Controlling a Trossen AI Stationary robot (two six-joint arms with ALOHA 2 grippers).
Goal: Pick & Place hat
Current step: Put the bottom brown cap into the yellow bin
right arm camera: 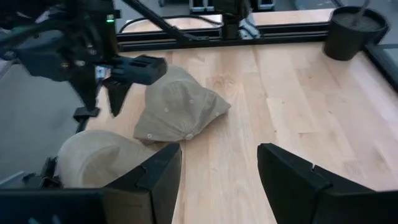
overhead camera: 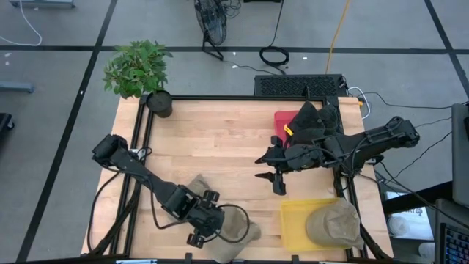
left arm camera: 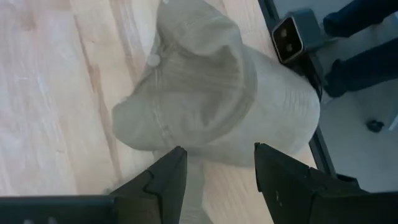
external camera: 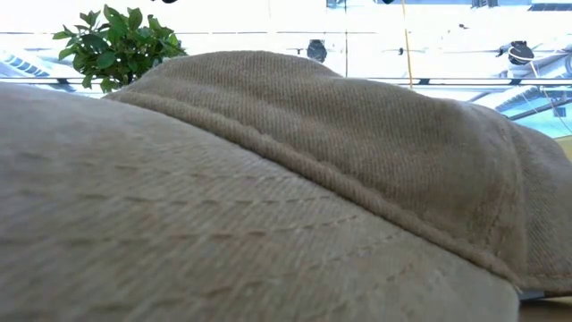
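Your left claw [overhead camera: 207,233] hung open just over the tan hat [overhead camera: 233,224] at the table's [overhead camera: 220,139] near edge, its fingers [left arm camera: 163,186] spread and nothing between them; the hat lay crumpled right ahead of the fingertips, not gripped. Your right claw [overhead camera: 272,179] hovered open and empty over the middle of the table, well apart from that hat. Just beside it, toward the near right corner, a second tan hat [overhead camera: 334,222] sat in the yellow tray [overhead camera: 293,224]. Behind your right claw lay a red box [overhead camera: 282,121] with a dark hat [overhead camera: 316,117] on it. A potted plant [overhead camera: 139,70] stood at the far left corner.
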